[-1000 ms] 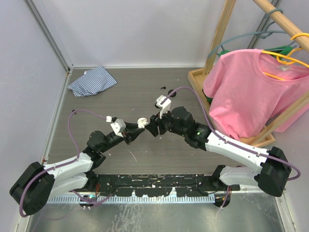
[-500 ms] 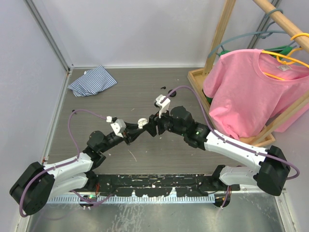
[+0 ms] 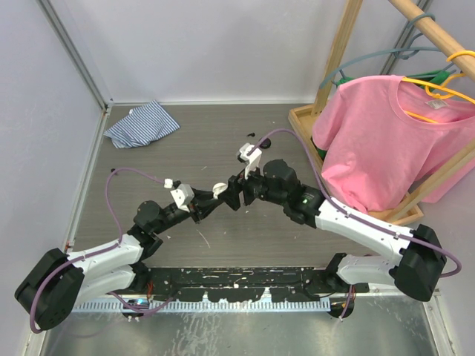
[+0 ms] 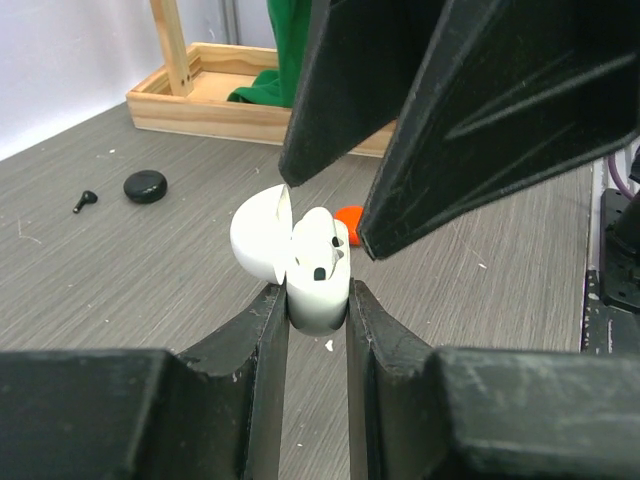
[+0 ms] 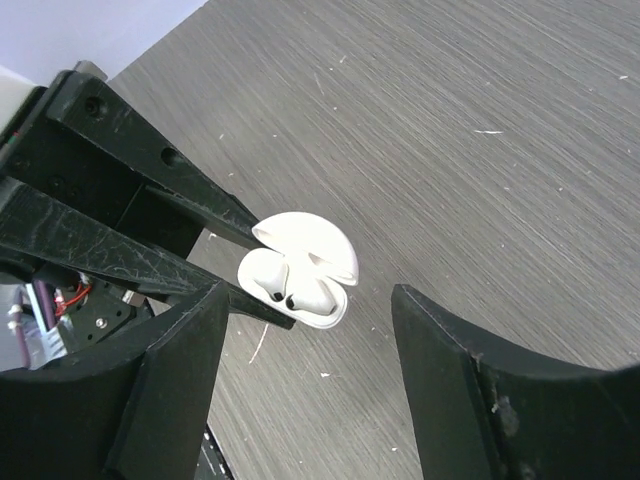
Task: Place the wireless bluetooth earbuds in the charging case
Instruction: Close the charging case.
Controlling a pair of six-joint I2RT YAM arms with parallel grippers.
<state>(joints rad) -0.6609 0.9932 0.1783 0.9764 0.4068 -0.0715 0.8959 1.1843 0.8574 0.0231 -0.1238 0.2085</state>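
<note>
**Q:** How far along are you, seen from above?

**A:** Little to tell there. My left gripper (image 3: 210, 202) and right gripper (image 3: 231, 194) meet at the white charging case (image 3: 219, 188), and the buds are too small to make out.

**Q:** And the left wrist?

**A:** My left jaws are narrow, clamped on the case's lower half, with the lid (image 4: 255, 235) tipped open. A white earbud (image 4: 320, 245) sits inside. My right fingers (image 4: 470, 110) loom just above, touching nothing I can see. Further back on the table (image 4: 150, 290) a black earbud (image 4: 85, 201) lies loose near a black case (image 4: 146, 186), and a red object (image 4: 350, 216) peeks out behind the white case. I judge those sets are left to do.

**Q:** The right wrist?

**A:** My right jaws stand wide and empty, one on either side of the case and apart from it. Two white earbuds look seated in their wells, so I'd say this pair is in, with only the lid to shut.
</note>
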